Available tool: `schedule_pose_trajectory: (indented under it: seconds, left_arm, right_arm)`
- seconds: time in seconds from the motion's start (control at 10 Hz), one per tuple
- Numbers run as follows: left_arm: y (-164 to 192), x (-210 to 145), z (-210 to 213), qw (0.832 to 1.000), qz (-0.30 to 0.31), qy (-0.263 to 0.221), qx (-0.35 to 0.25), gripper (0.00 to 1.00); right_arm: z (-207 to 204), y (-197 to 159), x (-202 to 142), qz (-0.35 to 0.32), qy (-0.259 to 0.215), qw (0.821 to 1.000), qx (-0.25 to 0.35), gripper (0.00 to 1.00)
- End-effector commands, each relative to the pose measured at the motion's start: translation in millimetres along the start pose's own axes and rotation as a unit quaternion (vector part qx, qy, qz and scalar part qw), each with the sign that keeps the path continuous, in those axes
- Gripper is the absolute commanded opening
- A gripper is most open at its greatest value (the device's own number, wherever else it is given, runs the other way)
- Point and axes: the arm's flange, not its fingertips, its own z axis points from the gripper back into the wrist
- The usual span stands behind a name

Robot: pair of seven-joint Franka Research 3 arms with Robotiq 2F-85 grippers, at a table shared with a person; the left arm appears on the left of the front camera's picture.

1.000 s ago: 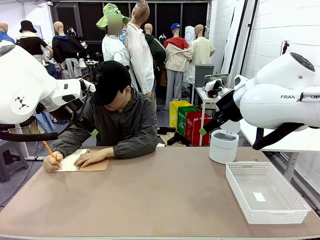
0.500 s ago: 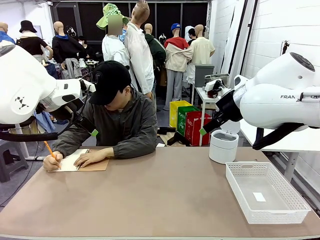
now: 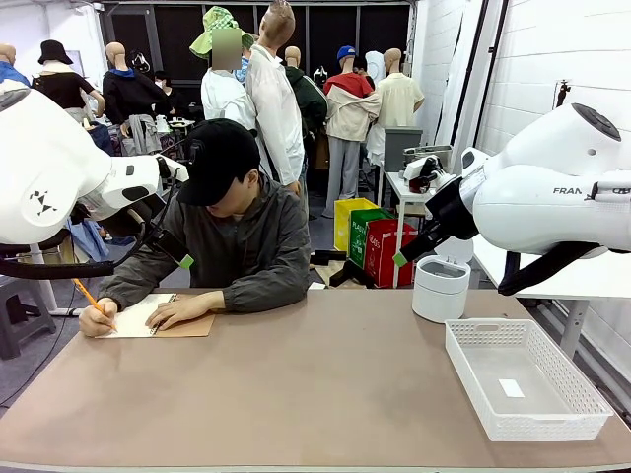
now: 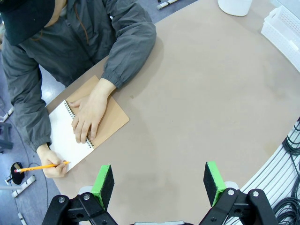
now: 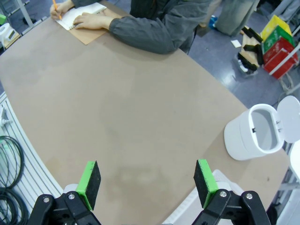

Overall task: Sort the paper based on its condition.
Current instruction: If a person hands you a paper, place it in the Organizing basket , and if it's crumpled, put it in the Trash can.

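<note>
A person at the far side writes with an orange pencil (image 3: 87,294) on the white page (image 3: 138,317) of an open spiral notebook (image 4: 112,119), the other hand (image 4: 89,115) flat on it. The page (image 4: 63,136) lies at the table's far left and also appears in the right wrist view as the page (image 5: 83,13). A loose sheet of paper is out of view. My left gripper (image 3: 186,261) hangs open high above the notebook, its pads (image 4: 104,183) wide apart. My right gripper (image 3: 399,258) is open above the far right, pads (image 5: 89,182) wide apart, nothing held.
A white mesh basket (image 3: 463,340) stands at the right front with a tiny white tag (image 3: 511,387) inside. A white round bin (image 3: 441,288) with its lid up stands behind it, open in the right wrist view (image 5: 243,140). Brown tabletop (image 3: 315,384) spreads between.
The person's pencil hand has shifted slightly left and down on the page. Both arms have stayed still.
</note>
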Motion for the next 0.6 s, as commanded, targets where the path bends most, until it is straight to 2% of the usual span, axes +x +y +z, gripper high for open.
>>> schedule_pose_trajectory:
  seconds: [0.0, 0.5]
  left_arm:
    - [0.6, 0.1, 0.6, 1.0, -0.001, 0.001, 0.002, 1.0]
    - [0.6, 0.1, 0.6, 1.0, -0.001, 0.001, 0.002, 1.0]
  right_arm:
    - [0.0, -0.1, 0.2, 0.0, -0.001, 1.0, 0.002, 1.0]
    - [0.0, -0.1, 0.2, 0.0, -0.001, 1.0, 0.002, 1.0]
